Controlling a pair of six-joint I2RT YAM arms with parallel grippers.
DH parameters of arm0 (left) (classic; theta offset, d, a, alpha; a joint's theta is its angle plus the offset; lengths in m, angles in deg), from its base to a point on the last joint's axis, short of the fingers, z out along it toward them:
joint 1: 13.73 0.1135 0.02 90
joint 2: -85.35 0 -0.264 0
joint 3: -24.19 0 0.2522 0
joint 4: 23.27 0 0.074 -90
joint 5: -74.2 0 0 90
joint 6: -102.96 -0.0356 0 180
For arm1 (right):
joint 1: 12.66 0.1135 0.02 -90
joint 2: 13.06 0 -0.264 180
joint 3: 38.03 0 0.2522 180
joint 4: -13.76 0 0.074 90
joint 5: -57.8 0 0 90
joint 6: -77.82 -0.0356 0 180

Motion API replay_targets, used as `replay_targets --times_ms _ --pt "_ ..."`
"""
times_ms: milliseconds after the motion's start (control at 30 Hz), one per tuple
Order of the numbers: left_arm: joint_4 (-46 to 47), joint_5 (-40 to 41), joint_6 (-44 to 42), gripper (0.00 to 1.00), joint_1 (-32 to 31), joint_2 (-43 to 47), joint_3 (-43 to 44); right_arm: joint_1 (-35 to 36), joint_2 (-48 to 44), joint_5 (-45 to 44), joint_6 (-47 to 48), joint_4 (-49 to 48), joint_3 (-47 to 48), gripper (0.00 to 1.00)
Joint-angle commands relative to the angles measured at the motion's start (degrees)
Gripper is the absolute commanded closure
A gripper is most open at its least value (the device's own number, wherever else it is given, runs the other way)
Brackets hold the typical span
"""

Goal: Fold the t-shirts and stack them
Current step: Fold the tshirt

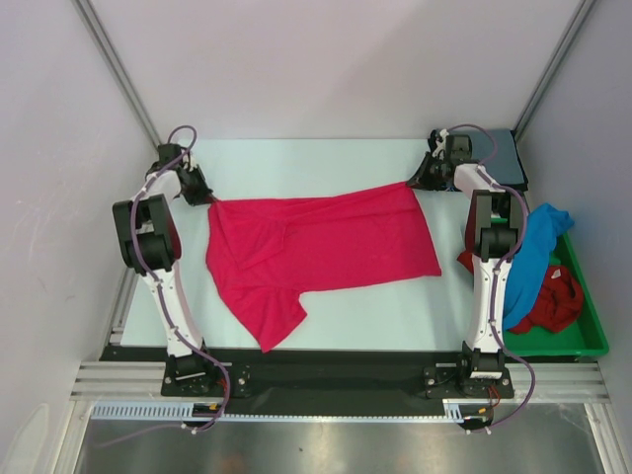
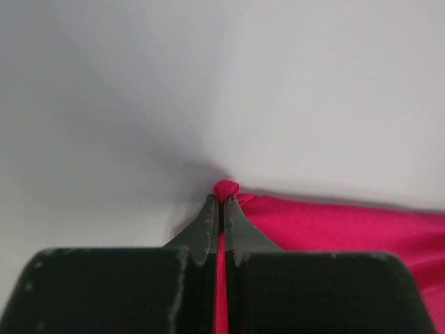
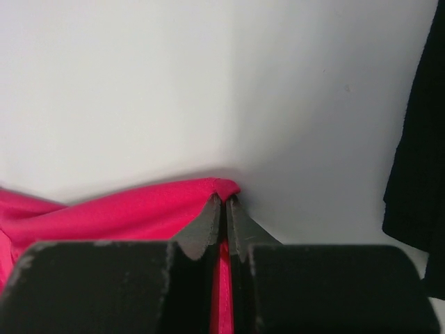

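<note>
Left pincer (image 2: 222,203) clamped on far-left corner of pink shirt (image 1: 326,247); right pincer (image 3: 224,202) pinching far-right corner. Shirt flat on tabletop (image 1: 395,311), long axis left-right, rest trailing toward my bases.

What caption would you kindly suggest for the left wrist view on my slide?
Left pincer shut on a bunched corner of the bright pink-red t-shirt.
</note>
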Motion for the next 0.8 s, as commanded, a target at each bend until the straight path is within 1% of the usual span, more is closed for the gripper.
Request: replay_targets --times_ms 0,100,200,333,367,400,433,467,500,533,567,600,633,667,700,767 --pt "8.7 2.2 3.7 1.0 -0.2 -0.8 3.7 0.1 -0.6 -3.0 -1.5 0.6 -1.3 0.95" --pt "12.0 0.7 5.6 1.0 -0.2 -2.7 7.0 0.3 -0.6 -3.2 -2.5 -0.4 -1.1 0.96" --pt "12.9 -0.4 6.7 1.0 -0.3 -5.9 10.5 0.4 -0.3 -3.3 -3.8 -1.2 -0.8 0.96" --pt "10.1 -0.6 7.4 1.0 -0.3 -10.9 19.3 0.4 2.0 -3.1 -4.7 -1.1 2.3 0.96" --pt "9.4 -0.1 7.4 1.0 -0.3 -11.5 20.4 0.4 2.5 -3.1 -4.9 -1.1 3.1 0.94" --pt "7.9 0.6 7.2 0.96 -0.3 -12.0 21.1 0.4 2.9 -3.1 -5.1 -1.1 3.7 0.9" --pt "7.3 1.8 7.1 0.87 -0.2 -11.7 21.9 0.4 3.3 -3.3 -5.2 -1.2 4.9 0.86" --pt "6.4 4.1 7.0 0.76 -0.3 -11.3 22.1 0.4 3.5 -4.0 -5.0 -0.5 5.7 0.77" --pt "5.6 5.4 6.2 0.57 -0.2 -9.3 21.3 0.5 3.9 -5.0 -4.7 0.3 8.2 0.72" --pt "5.5 6.9 5.5 0.51 -0.1 -7.4 20.4 0.5 4.0 -5.8 -4.3 1.4 9.9 0.66" --pt "5.3 8.4 5.0 0.46 -0.2 -5.5 19.6 0.5 4.0 -7.1 -3.1 5.4 11.8 0.55" --pt "4.0 12.5 4.1 0.36 -0.1 -3.6 18.8 0.9 3.8 -11.1 -2.1 7.9 14.0 0.5" --pt "2.6 14.3 3.5 0.34 -0.1 0.5 18.1 1.2 2.5 -13.6 -0.8 12.3 16.6 0.46" --pt "-0.1 15.6 2.7 0.33 -0.2 2.3 17.8 1.4 1.3 -16.2 0.7 14.2 17.5 0.38" --pt "-1.2 18.8 2.6 0.32 -0.2 4.9 16.9 1.5 0.1 -21.1 0.8 15.9 17.8 0.36" --pt "-2.8 21.5 4.0 0.32 -0.3 13.5 11.0 1.5 -4.0 -24.9 0.4 21.1 18.1 0.3"
